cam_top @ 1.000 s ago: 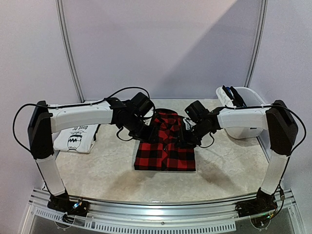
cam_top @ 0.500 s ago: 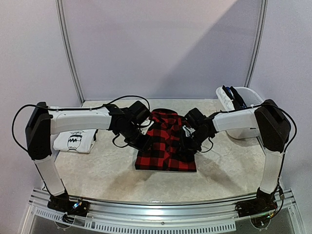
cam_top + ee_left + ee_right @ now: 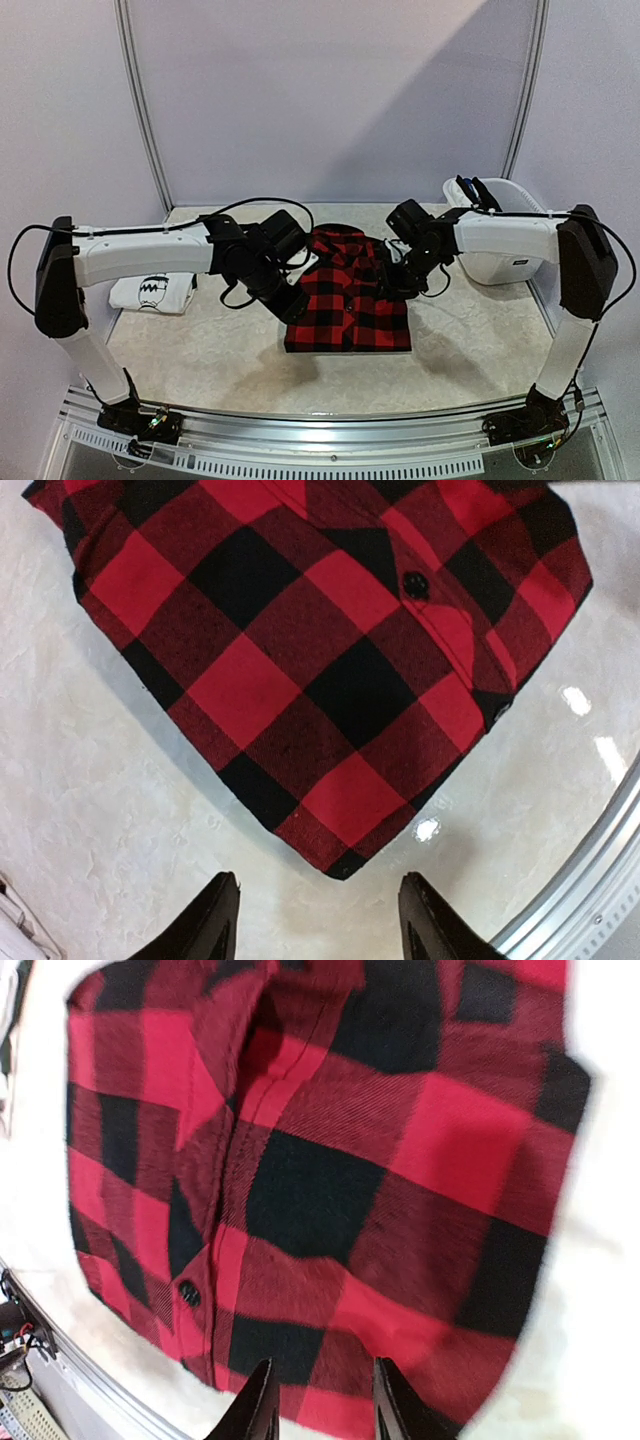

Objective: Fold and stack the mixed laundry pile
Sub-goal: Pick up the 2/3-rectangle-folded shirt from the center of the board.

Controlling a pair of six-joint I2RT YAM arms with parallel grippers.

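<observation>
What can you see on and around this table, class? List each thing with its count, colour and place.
shirt: one, red and black check, folded, middle of the table
T-shirt: one, white with black print, folded, left side of the table
tub: one, white, far right corner
clothes: count unclear, dark and blue, inside the tub
table: one, pale marbled top
rail: one, silver, along the near edge
left arm: one, white and black, reaching in from the left
right arm: one, white and black, reaching in from the right
left tool: one, black, open and empty, by the shirt's corner
right tool: one, black, open, over the shirt's edge
</observation>
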